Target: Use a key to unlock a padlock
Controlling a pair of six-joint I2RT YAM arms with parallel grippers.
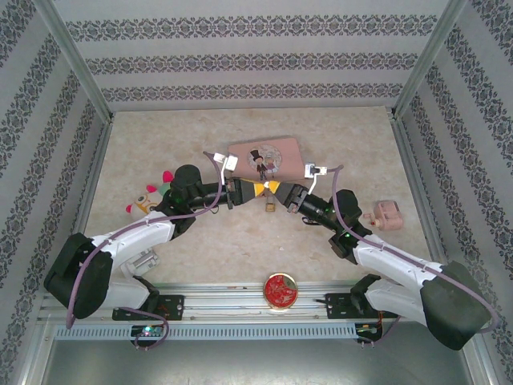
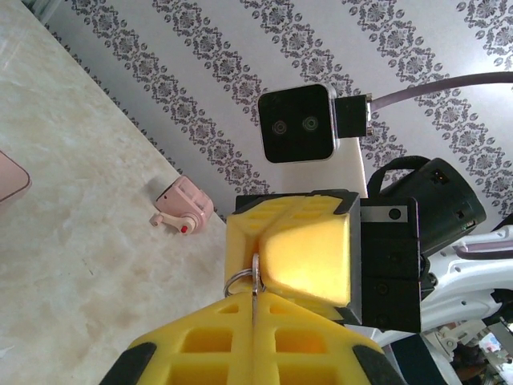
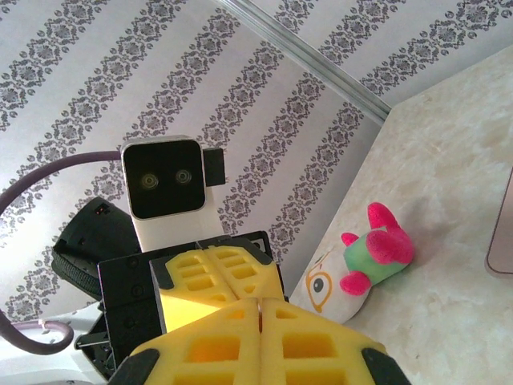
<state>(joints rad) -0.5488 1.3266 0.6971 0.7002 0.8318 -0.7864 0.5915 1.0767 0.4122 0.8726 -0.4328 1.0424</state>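
My two grippers meet tip to tip over the middle of the table, the left gripper (image 1: 257,189) coming from the left and the right gripper (image 1: 273,188) from the right. In the left wrist view the left gripper (image 2: 256,299) is shut on the thin silvery key (image 2: 256,277). The key's ring (image 2: 236,281) sticks out sideways, and its other end is pinched between the right gripper's yellow fingers (image 2: 309,249). The right gripper (image 3: 259,305) is shut too, with a thin metal edge in its seam. A tiny brass padlock (image 1: 272,207) sits just below the fingertips; whether it rests on the table is unclear.
A pink picture tin (image 1: 264,158) lies just behind the grippers. A round red tin (image 1: 280,290) sits at the near edge between the bases. A plush toy (image 1: 152,196) lies at the left and a small pink toy (image 1: 385,215) at the right. Patterned walls enclose the table.
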